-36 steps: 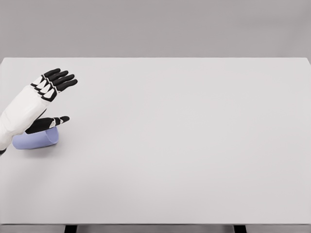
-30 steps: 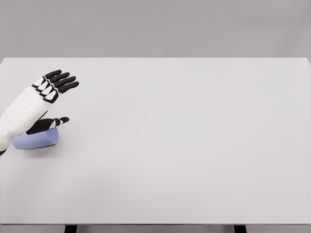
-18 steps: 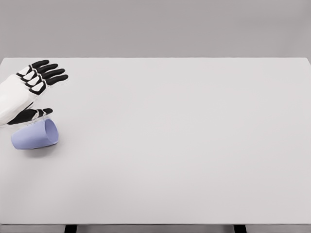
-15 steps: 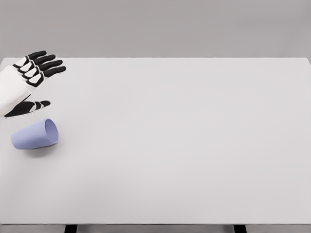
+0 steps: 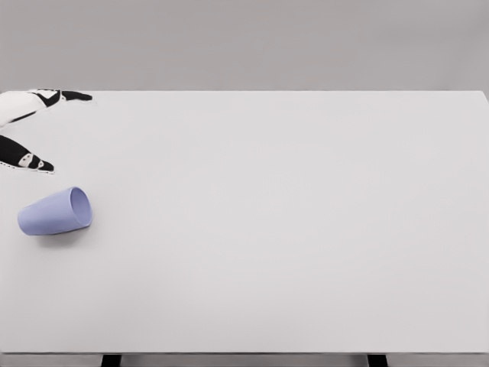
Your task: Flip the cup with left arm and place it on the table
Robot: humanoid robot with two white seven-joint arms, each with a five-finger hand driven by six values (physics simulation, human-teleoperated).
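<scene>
While the cup (image 5: 54, 212) lies on its side on the table (image 5: 275, 229), we judge that the job is not done, because the cup has to stand up.

To do this step well, we need our left hand (image 5: 27, 130) to come to the cup and go around its round side, not just poke it. A cup on its side can roll, so we want to close on it slowly with the fingers on one side and the thumb on the other. We want to hold it near the middle, so it does not slip out. Then we lift it a bit, turn it until it is straight up, and set it down softly. We let go only when it sits flat.

Our left hand is at the far left edge of the view, and we see only part of it. Its dark fingers (image 5: 69, 96) point toward 3 o'clock and the thumb (image 5: 23, 154) sits lower, with a wide gap between them. So the hand is spread wide and holds nothing.

From the hand, the cup is at about 5 o'clock, near it but not touching. The cup's wide open mouth faces 3 o'clock and its small end faces 9 o'clock. We do not see our right hand at all.
</scene>
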